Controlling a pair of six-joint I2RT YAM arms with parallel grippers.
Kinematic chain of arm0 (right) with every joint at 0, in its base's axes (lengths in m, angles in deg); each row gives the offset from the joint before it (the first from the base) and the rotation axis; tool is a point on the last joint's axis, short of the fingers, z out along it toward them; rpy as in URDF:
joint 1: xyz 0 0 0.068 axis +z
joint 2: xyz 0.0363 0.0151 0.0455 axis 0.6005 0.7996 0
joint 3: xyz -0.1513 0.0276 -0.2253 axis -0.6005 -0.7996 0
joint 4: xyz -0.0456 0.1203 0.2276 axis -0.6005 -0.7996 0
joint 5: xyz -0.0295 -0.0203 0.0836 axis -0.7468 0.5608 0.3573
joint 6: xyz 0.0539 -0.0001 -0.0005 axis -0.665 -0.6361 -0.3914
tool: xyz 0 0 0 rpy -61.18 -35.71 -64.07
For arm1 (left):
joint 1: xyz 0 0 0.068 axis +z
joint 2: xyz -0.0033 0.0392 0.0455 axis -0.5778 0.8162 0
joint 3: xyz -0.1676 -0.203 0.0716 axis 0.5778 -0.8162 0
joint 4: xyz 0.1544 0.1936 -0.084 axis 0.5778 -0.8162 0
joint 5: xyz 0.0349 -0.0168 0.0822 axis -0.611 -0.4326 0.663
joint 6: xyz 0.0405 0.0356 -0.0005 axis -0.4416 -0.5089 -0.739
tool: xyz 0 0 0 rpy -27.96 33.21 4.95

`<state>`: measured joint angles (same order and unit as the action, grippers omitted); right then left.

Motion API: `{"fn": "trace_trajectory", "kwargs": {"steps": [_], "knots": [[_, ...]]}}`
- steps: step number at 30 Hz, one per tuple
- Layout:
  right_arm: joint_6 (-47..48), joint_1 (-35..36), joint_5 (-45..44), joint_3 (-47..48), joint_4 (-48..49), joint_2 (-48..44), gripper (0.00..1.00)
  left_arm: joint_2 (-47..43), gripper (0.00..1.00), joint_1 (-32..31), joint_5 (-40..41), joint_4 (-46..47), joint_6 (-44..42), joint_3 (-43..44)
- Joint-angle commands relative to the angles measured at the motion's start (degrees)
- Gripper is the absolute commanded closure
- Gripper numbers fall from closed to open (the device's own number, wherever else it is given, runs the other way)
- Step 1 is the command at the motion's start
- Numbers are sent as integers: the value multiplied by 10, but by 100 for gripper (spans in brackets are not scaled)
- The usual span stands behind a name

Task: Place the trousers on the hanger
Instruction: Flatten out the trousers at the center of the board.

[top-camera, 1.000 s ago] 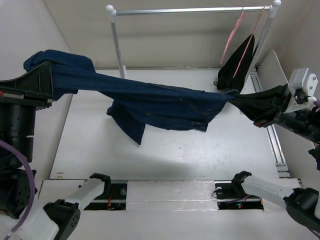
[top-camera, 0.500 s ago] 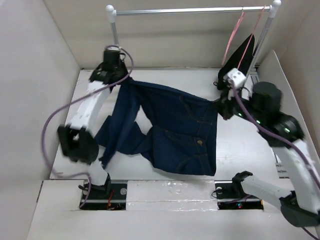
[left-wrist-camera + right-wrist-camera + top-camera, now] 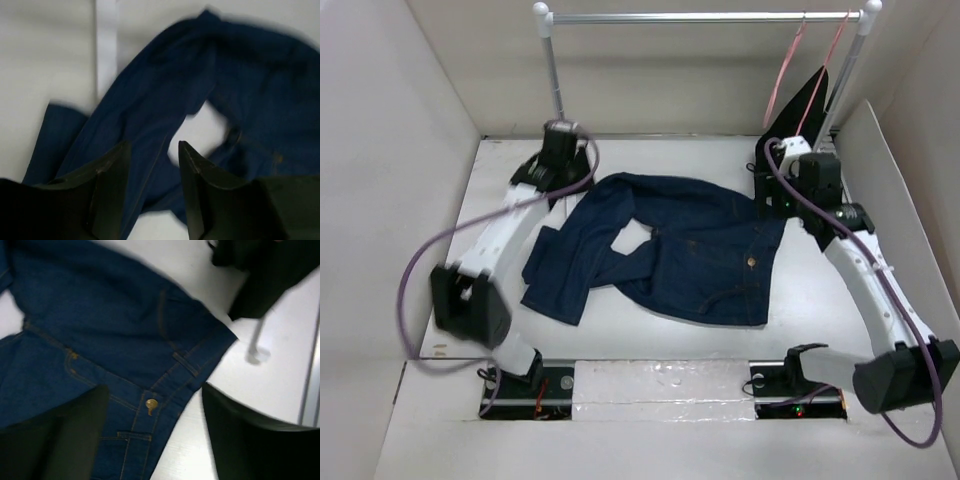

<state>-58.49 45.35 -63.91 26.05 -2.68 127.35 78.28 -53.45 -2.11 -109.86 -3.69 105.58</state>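
The trousers [image 3: 695, 255] lie spread on the white table, dark blue denim with the legs bent to the left. My left gripper [image 3: 570, 185] hovers open above their far left edge; in the left wrist view a leg [image 3: 150, 105] shows between its fingers [image 3: 112, 165], untouched. Over the far right corner my right gripper [image 3: 772, 200] stands open too, the waistband's brass button [image 3: 151, 404] lying below its gap. The hanger [image 3: 783, 75], thin and pale pink, hangs on the rail at the back right.
A metal rail [image 3: 700, 17] on two posts spans the back. Beside the bare hanger, a second pink hanger carries a black garment [image 3: 802, 110], which also shows in the right wrist view [image 3: 265, 270]. Pale walls close in both sides; a track [image 3: 865, 270] runs along the right.
Both grippers have opened and let the trousers go. The trousers, stretched in the air a second ago, now lie on the table. Both arms have swung to the table's far side.
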Motion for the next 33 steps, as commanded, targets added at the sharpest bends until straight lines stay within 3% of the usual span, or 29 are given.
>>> {"fn": "trace_trajectory", "kwargs": {"steps": [1,2,3,4,8,11,12,14,18,21,25,33], "knots": [[7,79,40,-69,30,-69,29,-173,63,9,-21,36,60,-186],[-1,96,46,-97,36,-87,45,-222,66,9,-31,22,71,-220],[-10,114,48,-121,40,-106,85,-243,69,3,-34,9,100,-275],[-30,132,49,-147,45,-147,99,-259,69,-4,-40,3,111,-301],[-69,204,41,-256,56,-210,100,-318,62,-48,-47,-28,185,-398],[-84,225,35,-281,-24,-216,58,-315,50,-81,-37,-48,211,-431],[-89,231,39,-293,-30,-221,39,-307,47,-96,-31,-53,213,-434],[-104,231,59,-328,-16,-233,26,-267,40,-156,6,-72,223,-433],[-79,238,121,-375,44,-204,18,-136,38,-248,97,-101,244,-399],[-52,260,146,-349,60,-153,17,-91,42,-248,105,-97,255,-391],[-21,362,131,-316,97,-88,15,-111,44,-242,132,-74,283,-410],[-20,423,102,-284,179,50,15,-130,42,-211,147,-66,303,-454]]}}
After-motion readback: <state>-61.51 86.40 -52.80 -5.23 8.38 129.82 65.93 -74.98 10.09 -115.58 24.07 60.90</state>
